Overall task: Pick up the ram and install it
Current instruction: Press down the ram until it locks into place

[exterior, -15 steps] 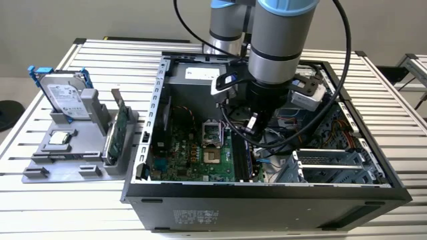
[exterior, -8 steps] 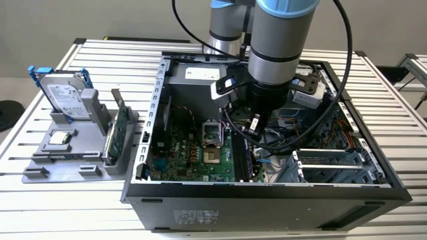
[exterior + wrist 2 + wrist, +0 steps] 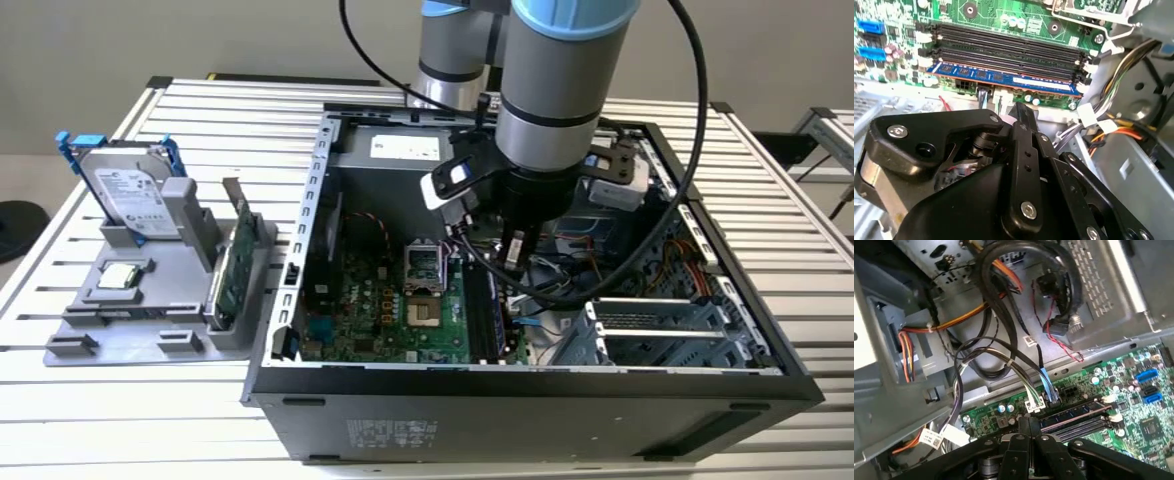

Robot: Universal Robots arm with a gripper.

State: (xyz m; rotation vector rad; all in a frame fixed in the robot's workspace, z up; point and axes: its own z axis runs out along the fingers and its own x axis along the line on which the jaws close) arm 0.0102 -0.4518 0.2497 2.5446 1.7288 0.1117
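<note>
Looming closest in the second wrist view: the black gripper [image 3: 1021,111], fingers pressed together with nothing showing between them, its tip hanging just beside the memory slots [image 3: 1009,50]. Lying in the outermost of those slots, on the side nearest that tip: the ram [image 3: 1004,80], a long blue stick running the full length of its slot, parallel to the three empty black ones. Not gripping the stick, then, but hovering close over its middle.

Judging by this, working through the seating step rather than the pick-up, with the stick already delivered and the closed fingers serving as a pusher. Not possible to tell whether the white clips [image 3: 1082,88] at the slots' end are fully locked.

Seen from the exterior view, reaching down into the open computer case [image 3: 534,375], directly above the slots.

Finishing the seating probably calling for a straight, even press along the stick, keeping clear of the cables [image 3: 1004,315] bunched beside the slots.
</note>
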